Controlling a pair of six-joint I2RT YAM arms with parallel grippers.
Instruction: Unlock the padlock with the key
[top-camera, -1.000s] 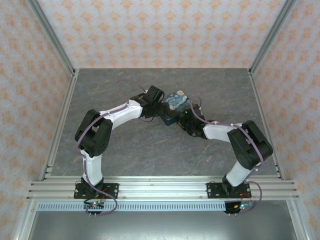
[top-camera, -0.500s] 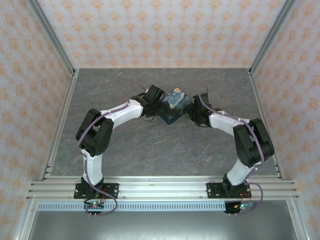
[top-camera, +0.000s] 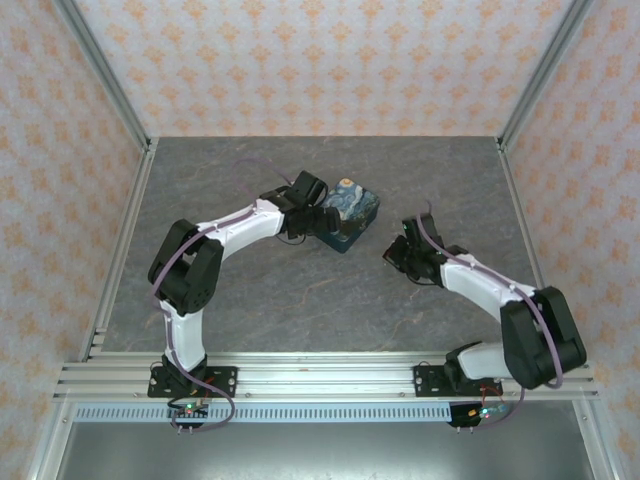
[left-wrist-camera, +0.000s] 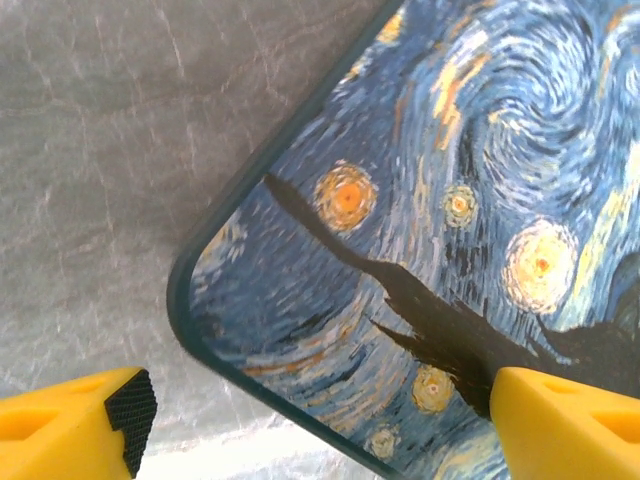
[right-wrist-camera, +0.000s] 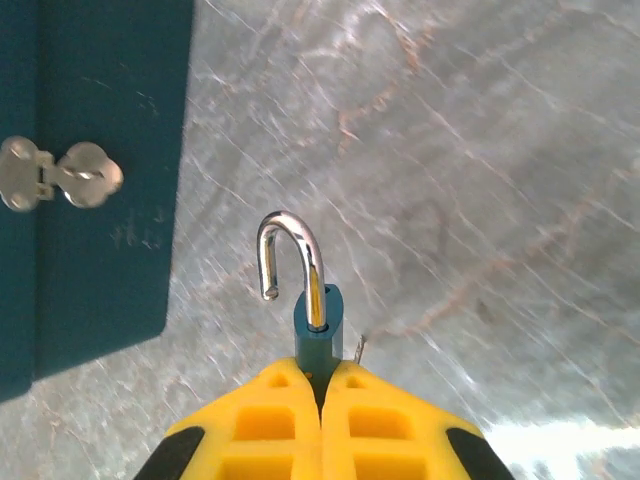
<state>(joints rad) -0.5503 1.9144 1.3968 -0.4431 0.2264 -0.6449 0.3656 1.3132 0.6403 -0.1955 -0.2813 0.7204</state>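
Top external view: grey marbled bench (top-camera: 250, 290) carries the dark-blue box with the swirly starry-night print (top-camera: 350, 210), mid-bench toward the far side. Our left pincer (top-camera: 312, 208) is at the box's left edge. Left wrist view has it spread wide, one yellow finger over the bench and the other over the printed lid, straddling a rounded corner. We read that as letting go of the box; contact we can't confirm.

Our right pincer (top-camera: 397, 252) sits well apart from the box, to its right and nearer us. Right wrist view: its yellow fingers (right-wrist-camera: 380, 410) are pressed together, pinching the small teal-blue padlock (right-wrist-camera: 318, 322) by the body, with the chrome shackle (right-wrist-camera: 290, 250) pointing away from the wrist.

The shackle's free end is out of the body, so we judge the lock open. It is also clear of the box's silver hasp (right-wrist-camera: 60, 175), off to the left on the teal side wall. Thin metal sliver (right-wrist-camera: 358, 348) beside the lock body: key or not, we can't tell.
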